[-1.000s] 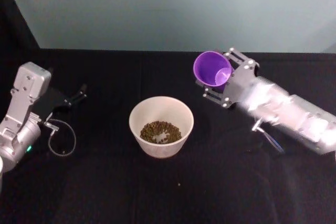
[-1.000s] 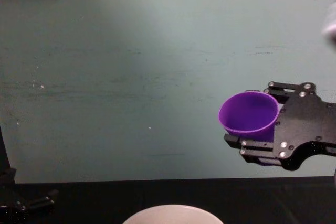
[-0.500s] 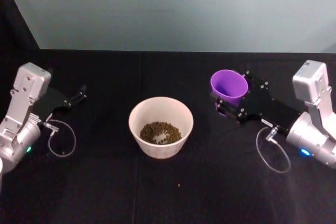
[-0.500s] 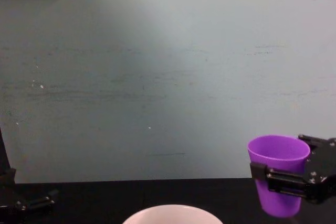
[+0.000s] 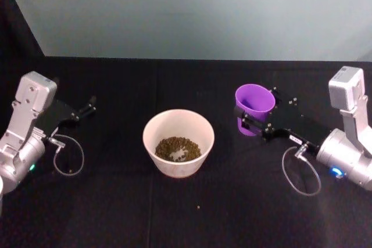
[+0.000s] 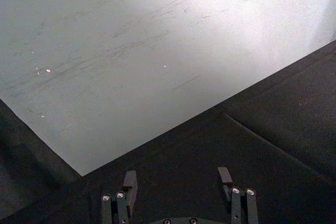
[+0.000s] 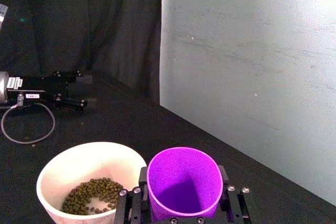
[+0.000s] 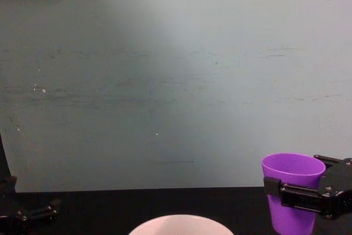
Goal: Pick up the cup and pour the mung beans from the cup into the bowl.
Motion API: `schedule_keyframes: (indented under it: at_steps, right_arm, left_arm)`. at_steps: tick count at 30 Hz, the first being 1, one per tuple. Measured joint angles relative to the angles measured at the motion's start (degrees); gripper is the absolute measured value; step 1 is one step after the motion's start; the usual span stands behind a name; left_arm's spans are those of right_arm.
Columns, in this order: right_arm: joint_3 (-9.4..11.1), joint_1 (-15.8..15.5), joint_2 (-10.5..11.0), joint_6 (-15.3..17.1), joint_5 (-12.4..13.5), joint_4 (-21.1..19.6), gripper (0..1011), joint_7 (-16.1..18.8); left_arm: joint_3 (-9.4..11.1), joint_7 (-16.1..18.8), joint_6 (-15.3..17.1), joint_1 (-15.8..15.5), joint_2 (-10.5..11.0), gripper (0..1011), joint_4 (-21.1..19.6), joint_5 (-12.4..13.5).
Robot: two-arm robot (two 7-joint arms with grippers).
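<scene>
The right gripper has its fingers closed around the purple cup, holding it upright just to the right of the bowl on the black table. The cup looks empty inside, and a heap of mung beans lies in the bottom of the bowl. Off to the left, the left gripper rests low over the table with its fingers spread apart, holding nothing.

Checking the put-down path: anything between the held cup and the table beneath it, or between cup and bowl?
Nothing visible. The right gripper holds the cup upright, right of the bowl, with bare black table between and below them.
</scene>
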Motion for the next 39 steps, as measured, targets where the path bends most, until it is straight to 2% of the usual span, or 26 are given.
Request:
schedule_keyframes:
  at_steps: [13, 20, 24, 33, 39]
  right_arm:
    - [-0.1, 0.0, 0.0, -0.2, -0.5, -0.1, 734, 0.0]
    - [-0.3, -0.5, 0.8, -1.6, 0.9, 0.3, 735, 0.7]
    - [-0.8, -0.6, 0.8, -3.0, 1.3, 1.9, 735, 0.9]
    - [-1.9, -0.3, -0.2, -6.5, 0.2, 6.4, 735, 0.6]
    - [-2.3, -0.2, -0.8, -7.5, -0.4, 8.2, 735, 0.6]
  left_arm:
    - [0.0, 0.0, 0.0, 0.0, 0.0, 1000, 0.0, 0.0]
    - [0.0, 0.0, 0.0, 0.0, 0.0, 1000, 0.0, 0.0]
    - [0.0, 0.0, 0.0, 0.0, 0.0, 1000, 0.0, 0.0]
    - [0.0, 0.0, 0.0, 0.0, 0.0, 1000, 0.0, 0.0]
    - [0.0, 0.0, 0.0, 0.0, 0.0, 1000, 0.0, 0.0]
